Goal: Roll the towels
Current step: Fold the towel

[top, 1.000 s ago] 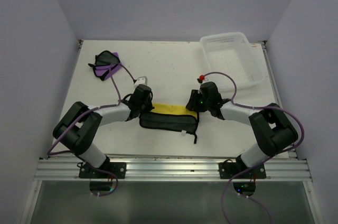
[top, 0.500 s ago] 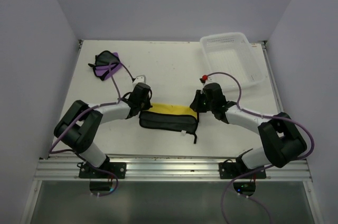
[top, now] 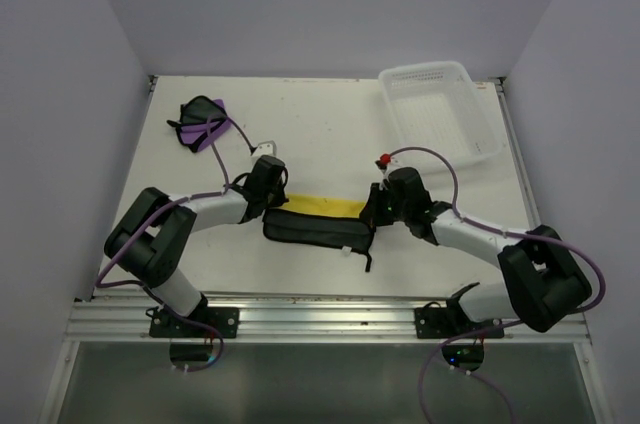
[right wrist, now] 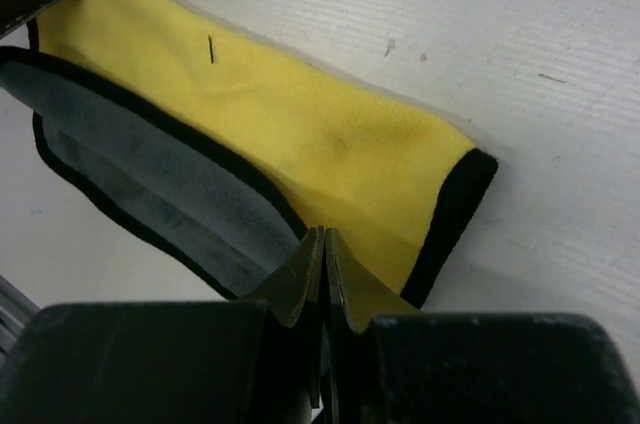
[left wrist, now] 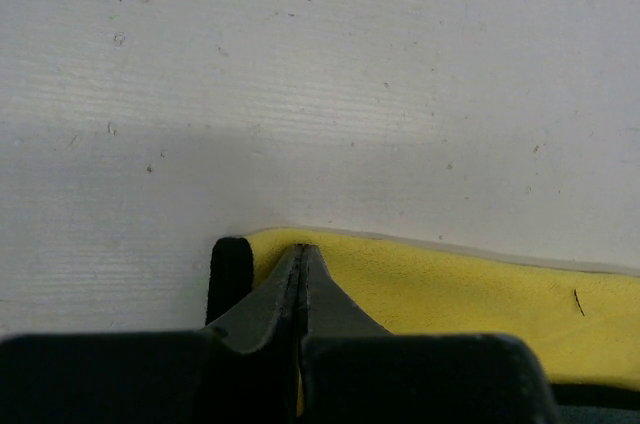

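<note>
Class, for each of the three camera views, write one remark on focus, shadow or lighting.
Top external view: soft, even light, only faint shadows on the white table. Left wrist view: the left gripper is dark and blurred close to the lens, and a broad soft shadow bands the table above the yellow towel. Right wrist view: the right gripper is blurred, the towel in focus.

The yellow towel (right wrist: 300, 134) is soft matt cloth; the table (left wrist: 300, 64) matt, scuffed white.
</note>
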`<state>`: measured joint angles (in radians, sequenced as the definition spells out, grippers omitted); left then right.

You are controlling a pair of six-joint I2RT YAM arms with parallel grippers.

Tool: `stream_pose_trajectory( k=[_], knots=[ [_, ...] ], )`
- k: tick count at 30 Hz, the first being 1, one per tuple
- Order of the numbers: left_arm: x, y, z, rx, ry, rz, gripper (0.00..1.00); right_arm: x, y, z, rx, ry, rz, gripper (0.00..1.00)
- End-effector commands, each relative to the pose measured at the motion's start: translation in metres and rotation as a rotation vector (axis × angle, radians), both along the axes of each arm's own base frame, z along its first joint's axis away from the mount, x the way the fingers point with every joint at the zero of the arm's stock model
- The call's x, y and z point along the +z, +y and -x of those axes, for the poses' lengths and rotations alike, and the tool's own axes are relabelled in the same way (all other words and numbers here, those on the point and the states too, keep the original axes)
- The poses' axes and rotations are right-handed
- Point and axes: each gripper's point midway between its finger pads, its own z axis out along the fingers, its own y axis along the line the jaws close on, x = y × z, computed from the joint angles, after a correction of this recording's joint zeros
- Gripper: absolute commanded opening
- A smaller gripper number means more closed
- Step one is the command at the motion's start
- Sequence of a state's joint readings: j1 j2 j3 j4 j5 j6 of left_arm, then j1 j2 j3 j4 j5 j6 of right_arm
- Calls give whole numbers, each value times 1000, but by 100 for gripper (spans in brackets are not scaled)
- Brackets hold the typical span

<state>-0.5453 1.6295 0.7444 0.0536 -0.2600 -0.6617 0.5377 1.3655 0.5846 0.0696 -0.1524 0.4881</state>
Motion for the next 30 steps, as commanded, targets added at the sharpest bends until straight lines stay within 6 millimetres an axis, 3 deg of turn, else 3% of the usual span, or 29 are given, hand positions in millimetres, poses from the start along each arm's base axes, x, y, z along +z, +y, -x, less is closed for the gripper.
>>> stream_pose_trajectory(
  k=[1, 7, 20, 30],
  knots=[
    [7, -1, -10, 4, -33, 5, 0, 3, 6, 13, 67, -9, -14, 4],
    [11, -2, -12, 5, -41, 9, 0, -7, 6, 31, 105, 12, -9, 3],
    [16, 0, -13, 10, -54, 8, 0, -7, 17, 63, 243, -15, -19, 4],
    [20, 0, -13, 8, -61, 9, 0, -16, 8, 68, 229, -5, 52, 3]
  ],
)
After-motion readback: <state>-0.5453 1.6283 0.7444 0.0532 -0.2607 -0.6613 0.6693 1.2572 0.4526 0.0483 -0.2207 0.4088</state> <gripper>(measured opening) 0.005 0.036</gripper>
